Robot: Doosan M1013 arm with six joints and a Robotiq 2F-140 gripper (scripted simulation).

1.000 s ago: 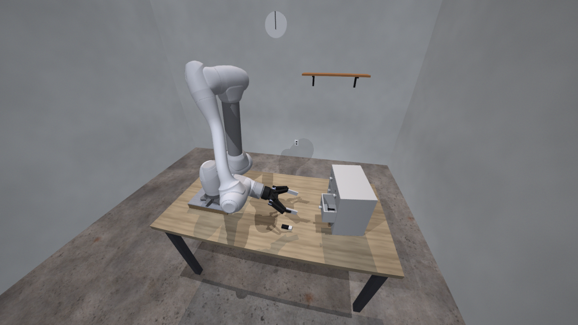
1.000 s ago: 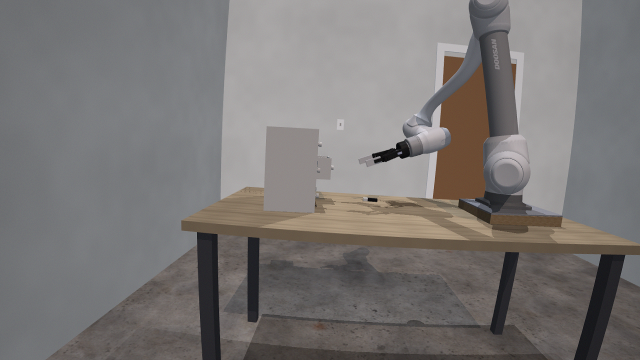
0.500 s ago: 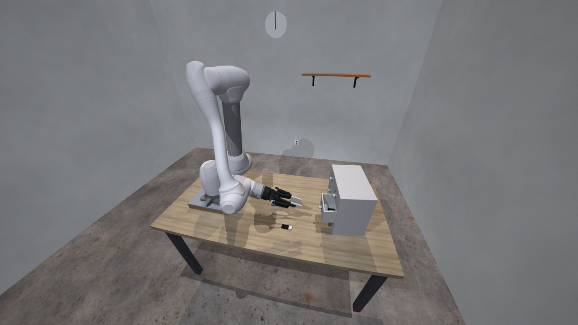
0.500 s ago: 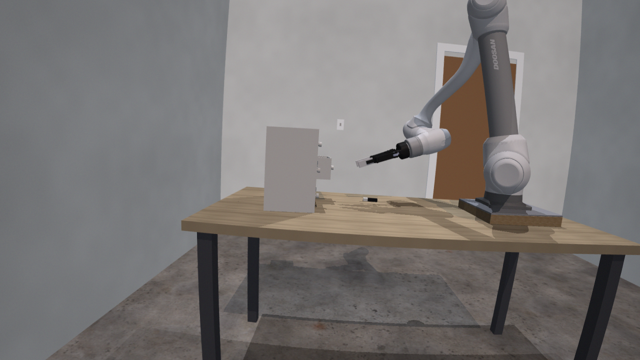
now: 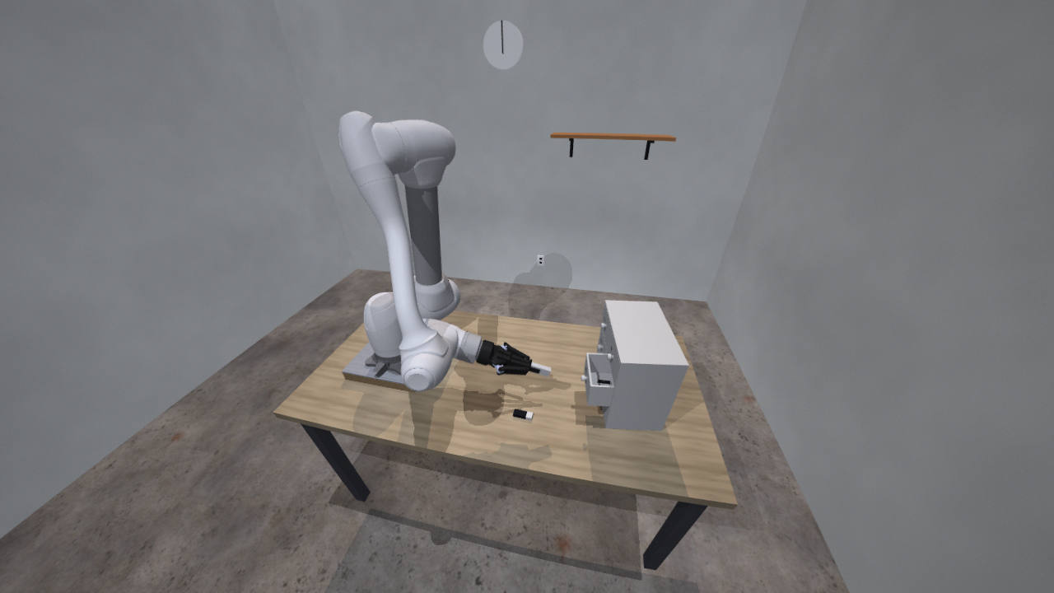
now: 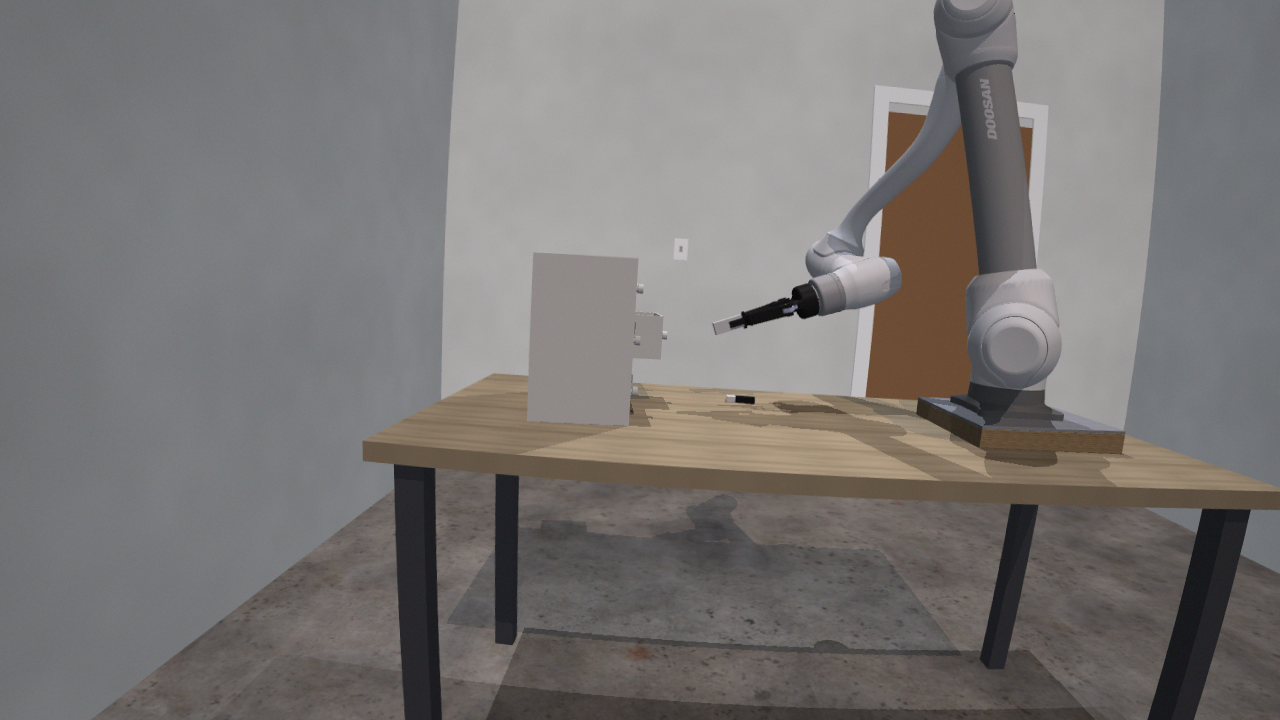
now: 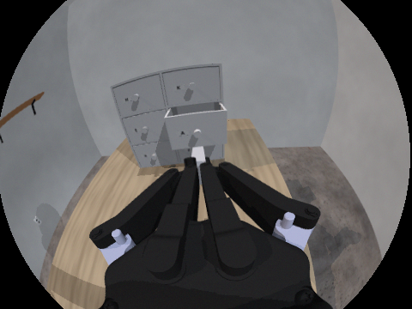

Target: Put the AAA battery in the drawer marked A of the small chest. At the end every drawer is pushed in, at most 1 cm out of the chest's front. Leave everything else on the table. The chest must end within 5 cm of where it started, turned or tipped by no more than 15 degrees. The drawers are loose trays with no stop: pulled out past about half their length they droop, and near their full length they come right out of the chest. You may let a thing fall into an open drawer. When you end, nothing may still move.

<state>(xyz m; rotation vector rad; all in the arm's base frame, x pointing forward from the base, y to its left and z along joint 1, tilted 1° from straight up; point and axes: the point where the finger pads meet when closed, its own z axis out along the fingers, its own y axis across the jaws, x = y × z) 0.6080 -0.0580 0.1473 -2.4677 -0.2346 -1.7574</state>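
I see open air between my closed black gripper (image 6: 726,325) and the half-open grey drawer (image 5: 598,377). Only the small black-and-white cylinder (image 5: 523,415) lies below, toward the wooden bench's (image 5: 515,464) near edge.

The arm (image 5: 394,221) rises from its base plate (image 5: 353,374), folds over at a high elbow and comes back down, so that the wrist (image 5: 456,343) sits low and the forearm's last link points almost level, tipped slightly downward. The gripper (image 5: 543,369) hangs in the air at the end of it, black linkages drawn in to a narrow wedge. Its fingers are pressed together with nothing between them, the pale pads (image 6: 726,325) meeting flat at the tip. In the wrist view both outer links fold inward toward that closed tip.
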